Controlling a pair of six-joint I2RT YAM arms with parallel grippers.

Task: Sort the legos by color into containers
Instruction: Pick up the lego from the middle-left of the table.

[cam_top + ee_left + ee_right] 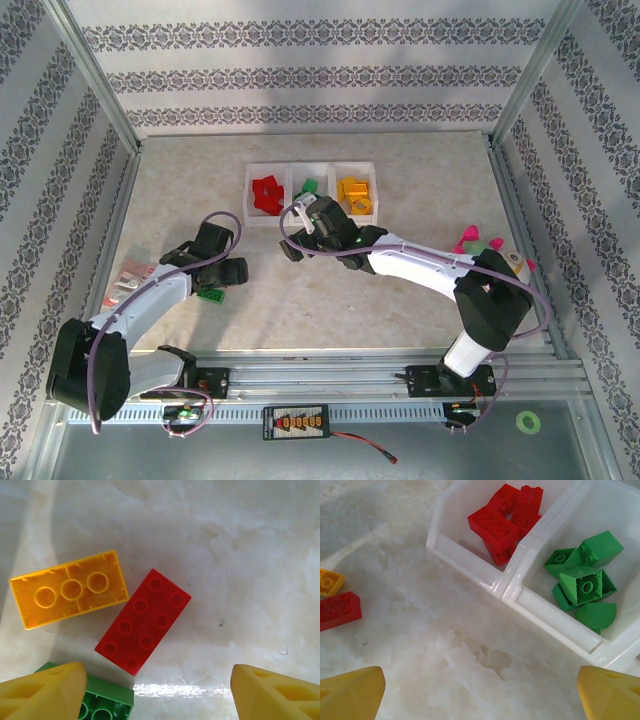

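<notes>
**Three bricks loose, bins part-filled**

Containers [310, 164] sit at the table's [400, 300] 12 o'clock, legos [266, 193] inside sorted red, green, yellow. Right gripper [481, 675] gapes wide, empty, before them. Left gripper [159, 674], jaws apart and empty, hovers above a red brick [143, 621]; orange-yellow brick [68, 588] at its 10 o'clock, green brick [107, 702] at 7. Packet [130, 275] print unreadable.

I see the green brick [107, 701] cut off by the bottom edge. The plush toy [478, 243] seems partly hidden behind the right arm [430, 266].
</notes>
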